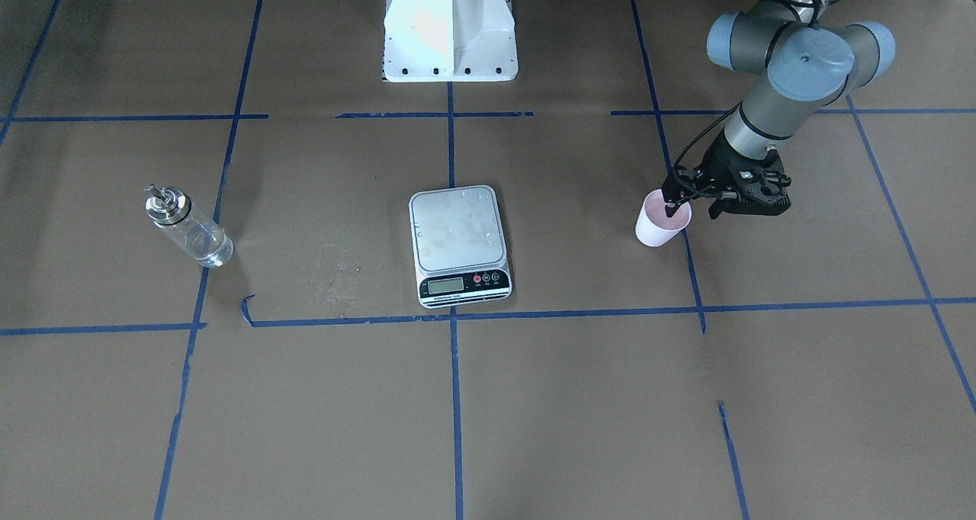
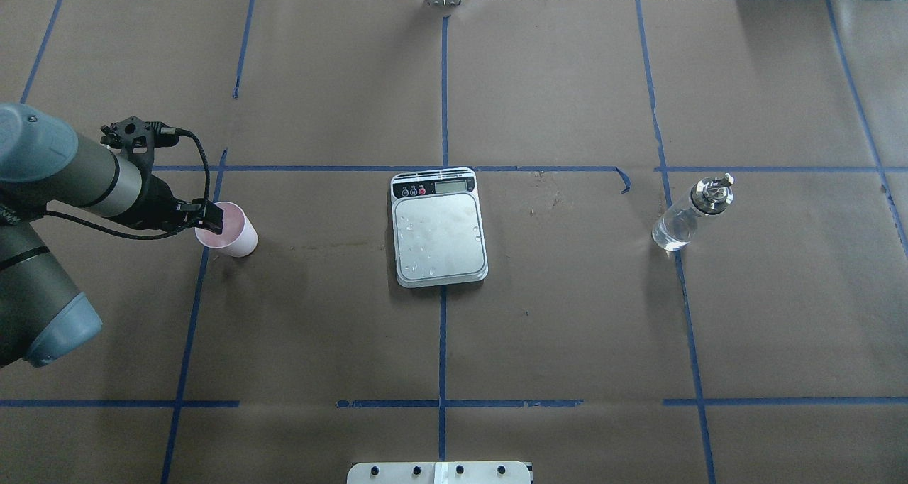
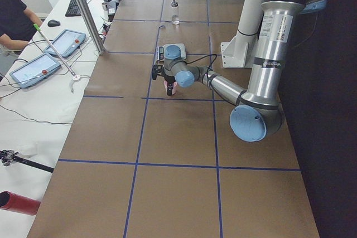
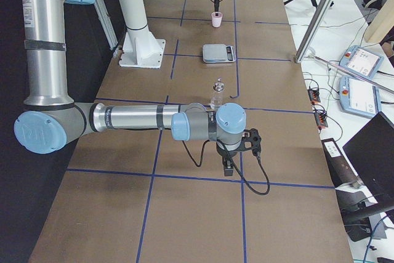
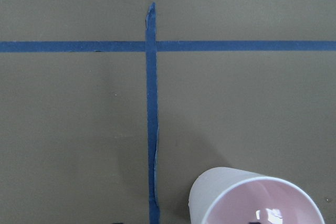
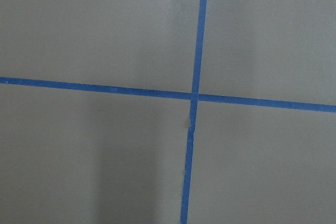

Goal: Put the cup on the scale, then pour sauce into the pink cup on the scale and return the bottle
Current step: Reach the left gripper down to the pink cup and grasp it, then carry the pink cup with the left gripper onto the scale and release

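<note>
The pale pink cup (image 1: 660,229) stands upright on the brown paper, well to the robot's left of the scale (image 1: 457,230); it also shows in the overhead view (image 2: 239,240) and at the bottom of the left wrist view (image 5: 252,198). My left gripper (image 1: 693,211) (image 2: 211,218) is open at the cup's rim, one finger inside the cup and one outside it. The scale's plate (image 2: 440,235) is bare apart from water drops. The clear glass bottle (image 1: 187,226) (image 2: 691,211) stands upright at the robot's right. My right gripper (image 4: 226,167) shows only in the exterior right view, past the bottle (image 4: 217,93); I cannot tell its state.
The white robot base (image 1: 450,32) stands behind the scale. A pale stain (image 1: 335,272) marks the paper between the bottle and the scale. Blue tape lines grid the table. An operators' bench with tablets (image 3: 56,48) and a metal post (image 3: 83,9) runs along the far edge.
</note>
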{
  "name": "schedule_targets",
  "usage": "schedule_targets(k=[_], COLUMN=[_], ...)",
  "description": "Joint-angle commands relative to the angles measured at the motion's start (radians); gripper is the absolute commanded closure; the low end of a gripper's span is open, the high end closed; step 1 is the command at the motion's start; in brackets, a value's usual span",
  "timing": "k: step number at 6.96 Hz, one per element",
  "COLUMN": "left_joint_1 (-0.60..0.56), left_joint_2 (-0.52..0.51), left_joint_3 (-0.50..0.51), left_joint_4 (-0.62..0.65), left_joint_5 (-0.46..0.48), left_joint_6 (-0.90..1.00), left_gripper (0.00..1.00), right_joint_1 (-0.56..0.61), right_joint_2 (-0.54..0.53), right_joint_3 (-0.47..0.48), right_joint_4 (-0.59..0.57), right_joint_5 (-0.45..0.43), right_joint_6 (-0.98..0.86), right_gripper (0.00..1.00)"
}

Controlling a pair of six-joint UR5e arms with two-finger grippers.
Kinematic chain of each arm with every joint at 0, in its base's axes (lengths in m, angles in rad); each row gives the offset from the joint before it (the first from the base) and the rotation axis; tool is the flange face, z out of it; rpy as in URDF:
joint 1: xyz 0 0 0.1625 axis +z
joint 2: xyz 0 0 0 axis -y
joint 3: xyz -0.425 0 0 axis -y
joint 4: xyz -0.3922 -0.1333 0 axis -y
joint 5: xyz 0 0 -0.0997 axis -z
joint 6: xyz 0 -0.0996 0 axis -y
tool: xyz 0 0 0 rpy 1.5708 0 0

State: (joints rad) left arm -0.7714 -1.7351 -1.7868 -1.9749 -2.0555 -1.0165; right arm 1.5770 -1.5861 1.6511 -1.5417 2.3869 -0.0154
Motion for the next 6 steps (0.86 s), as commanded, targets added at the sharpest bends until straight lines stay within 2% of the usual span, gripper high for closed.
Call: schedule_targets(k=[1, 2, 4, 5, 6], left_joint_1=[0.003, 0.003, -0.002, -0.008, -0.019], left_joint_2=[-0.001, -0.001, -0.011, -0.058, -0.154], left_joint_3=[0.006, 0.001, -0.035, -0.089, -0.118], left_joint_4=[0.001, 0.002, 0.043, 0.176, 0.330], left_joint_5=[-0.002, -0.002, -0.008, -0.008, -0.008], left_joint_6=[-0.001, -0.007, -0.007, -0.007, -0.007], left_gripper=[0.84, 1.00, 1.00, 1.00, 1.00], right_joint_1=[0.000, 0.000, 0.000, 0.000, 0.000], right_joint_2=[0.000, 0.002, 0.002, 0.002, 0.003], right_joint_3=[0.001, 0.001, -0.001, -0.001, -0.001], right_joint_4=[0.000, 0.000, 0.000, 0.000, 0.000], right_joint_5=[0.002, 0.000, 0.000, 0.002, 0.002], right_joint_6=[0.000, 0.000, 0.000, 0.000, 0.000], right_gripper=[0.00, 0.00, 0.00, 0.00, 0.00])
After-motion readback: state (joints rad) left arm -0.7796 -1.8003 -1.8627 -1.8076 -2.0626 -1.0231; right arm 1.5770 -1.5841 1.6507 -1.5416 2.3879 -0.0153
